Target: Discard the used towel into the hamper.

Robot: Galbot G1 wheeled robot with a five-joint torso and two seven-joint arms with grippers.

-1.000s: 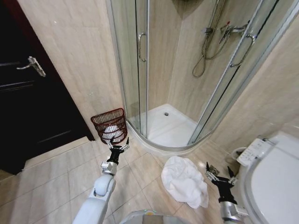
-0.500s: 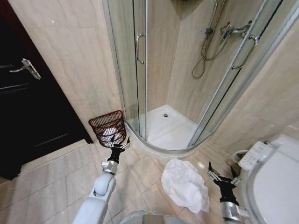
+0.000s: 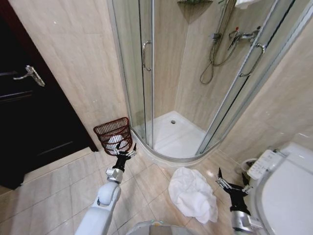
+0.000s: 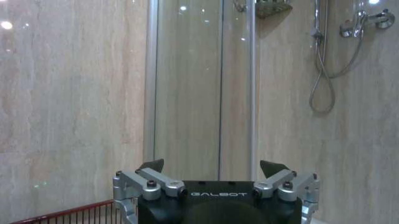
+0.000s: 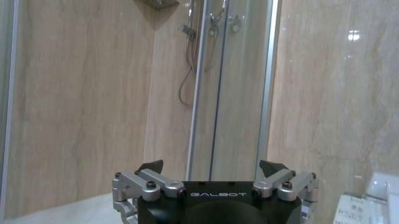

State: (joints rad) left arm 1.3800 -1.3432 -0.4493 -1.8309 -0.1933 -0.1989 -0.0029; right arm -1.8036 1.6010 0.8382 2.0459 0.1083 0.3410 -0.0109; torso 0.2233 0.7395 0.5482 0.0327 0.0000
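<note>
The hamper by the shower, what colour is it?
The hamper is dark reddish-brown wire, seen best in the head view.

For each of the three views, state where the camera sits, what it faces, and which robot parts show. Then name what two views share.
Head view: from the head, down at the floor; towel, hamper, left gripper, right gripper, both open.
Left wrist view: on the left arm, facing the shower glass; left gripper, hamper rim.
Right wrist view: on the right arm, facing the shower; right gripper.
Shared: the shower hose.
</note>
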